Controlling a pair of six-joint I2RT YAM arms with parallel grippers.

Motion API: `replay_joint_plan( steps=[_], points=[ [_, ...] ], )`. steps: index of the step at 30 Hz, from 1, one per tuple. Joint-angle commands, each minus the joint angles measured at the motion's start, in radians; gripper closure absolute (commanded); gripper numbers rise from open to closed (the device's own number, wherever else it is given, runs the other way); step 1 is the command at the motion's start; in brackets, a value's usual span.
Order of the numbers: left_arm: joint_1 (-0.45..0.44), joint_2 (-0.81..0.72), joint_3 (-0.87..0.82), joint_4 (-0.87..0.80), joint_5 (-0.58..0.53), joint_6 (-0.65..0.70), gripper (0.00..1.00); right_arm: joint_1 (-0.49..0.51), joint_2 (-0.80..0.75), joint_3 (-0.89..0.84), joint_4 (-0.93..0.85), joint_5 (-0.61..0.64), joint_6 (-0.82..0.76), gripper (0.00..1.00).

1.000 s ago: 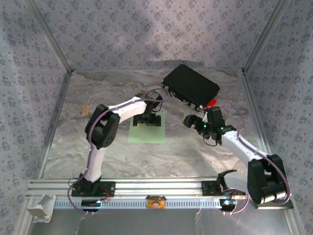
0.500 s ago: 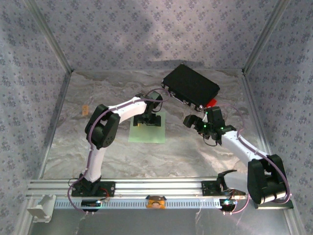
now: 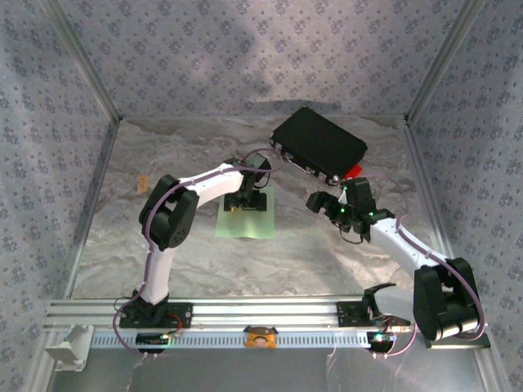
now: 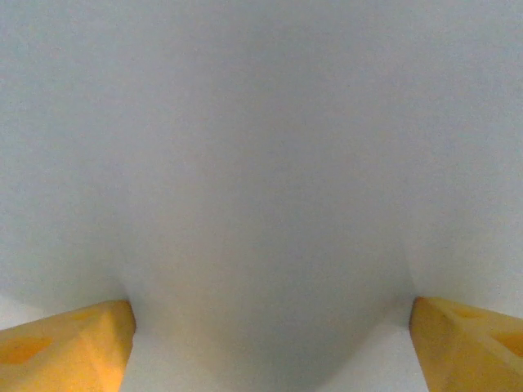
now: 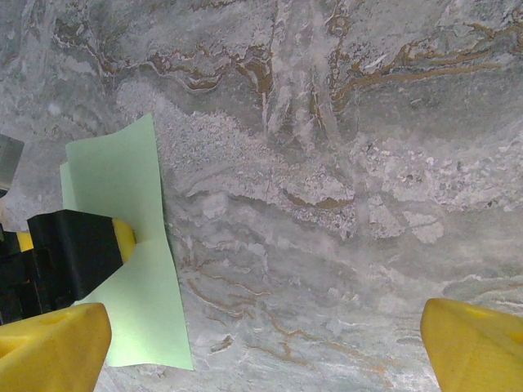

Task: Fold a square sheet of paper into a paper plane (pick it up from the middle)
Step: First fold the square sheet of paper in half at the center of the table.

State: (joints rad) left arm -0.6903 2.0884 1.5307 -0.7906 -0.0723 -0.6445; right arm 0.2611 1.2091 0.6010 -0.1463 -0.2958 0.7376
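A grey marbled table (image 3: 163, 237) stands inside patterned fabric walls (image 3: 245, 49), with an aluminium rail (image 3: 270, 310) along its near edge where the 2 arms are bolted.

The square sheet of paper (image 3: 245, 224) lies slightly buckled near the middle of the table, a little toward the far edge, pale green and in a single layer as far as the top view shows. The left gripper (image 3: 248, 202) points down onto the far half of the sheet. In the left wrist view its 2 yellow fingertips (image 4: 65, 343) sit at the bottom corners, spread wide, with plain pale paper (image 4: 261, 163) between them. In the right wrist view, 1 of those yellow tips (image 5: 124, 233) touches the sheet (image 5: 131, 269) close to its edge.

The right gripper (image 3: 320, 202) hangs over bare table to the right of the sheet, apart from it. Its fingers (image 5: 49, 347) are spread wide and hold nothing.

A black case (image 3: 319, 145) lies toward the far right corner, with a small red tab (image 3: 353, 171) touching its near right end. A small tan piece (image 3: 141, 184) lies by the left edge.
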Motion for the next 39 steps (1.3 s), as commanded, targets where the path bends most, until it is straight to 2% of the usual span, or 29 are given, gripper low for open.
replay_joint_plan(
  steps=[1, 8, 12, 21, 23, 24, 26, 35, 39],
  points=[
    [-0.009, 0.003, -0.04, -0.001, 0.024, 0.001, 0.16, -0.003, -0.015, 0.005, 0.0, 0.01, 0.014, 0.01],
    [-0.009, -0.012, -0.053, 0.027, 0.06, 0.017, 0.32, -0.003, -0.019, 0.003, -0.01, 0.031, 0.026, 0.01],
    [-0.009, -0.018, -0.05, 0.018, 0.05, -0.014, 0.39, -0.003, -0.019, 0.003, -0.021, 0.048, 0.029, 0.01],
    [-0.02, -0.054, -0.067, 0.067, 0.111, -0.027, 0.51, -0.013, -0.025, -0.005, -0.015, 0.052, 0.028, 0.01],
    [-0.019, -0.065, -0.073, 0.077, 0.107, -0.029, 0.6, -0.014, -0.032, -0.008, -0.016, 0.058, 0.034, 0.01],
    [-0.02, -0.076, -0.083, 0.088, 0.096, -0.038, 0.62, -0.015, -0.034, -0.009, -0.024, 0.07, 0.041, 0.01],
    [-0.021, -0.097, -0.105, 0.106, 0.091, -0.056, 0.61, -0.021, -0.033, -0.002, -0.062, 0.102, 0.057, 0.01],
    [-0.024, -0.198, -0.156, 0.202, 0.14, -0.094, 0.63, -0.054, -0.063, -0.017, -0.077, 0.085, 0.072, 0.01],
    [-0.02, -0.246, -0.184, 0.272, 0.23, -0.11, 0.63, -0.058, -0.089, -0.018, -0.068, 0.073, 0.079, 0.01]
  ],
)
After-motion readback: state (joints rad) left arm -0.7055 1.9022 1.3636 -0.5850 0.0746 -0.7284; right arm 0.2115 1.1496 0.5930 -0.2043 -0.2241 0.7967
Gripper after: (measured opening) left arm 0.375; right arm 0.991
